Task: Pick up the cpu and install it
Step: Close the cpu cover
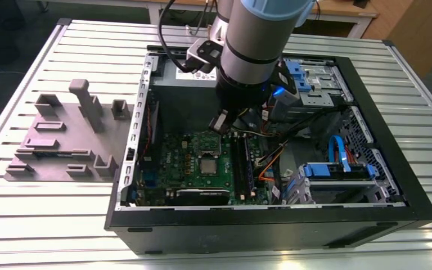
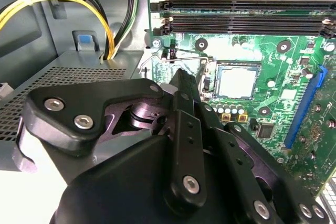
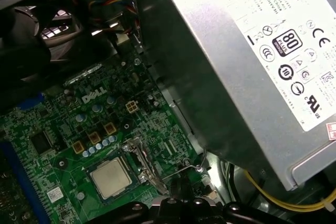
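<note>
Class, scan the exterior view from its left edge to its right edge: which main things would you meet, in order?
Grey holder block → green circuit board → cpu in its socket → orange cable → blue-handled drive cage.

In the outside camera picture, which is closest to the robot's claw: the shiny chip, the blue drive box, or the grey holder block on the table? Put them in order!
Measured from the gripper in the exterior view:
1. The cpu, on the green board just below the gripper.
2. The blue drive box, inside the case toward the exterior view's right.
3. The grey holder block, outside the case on the exterior view's left.
</note>
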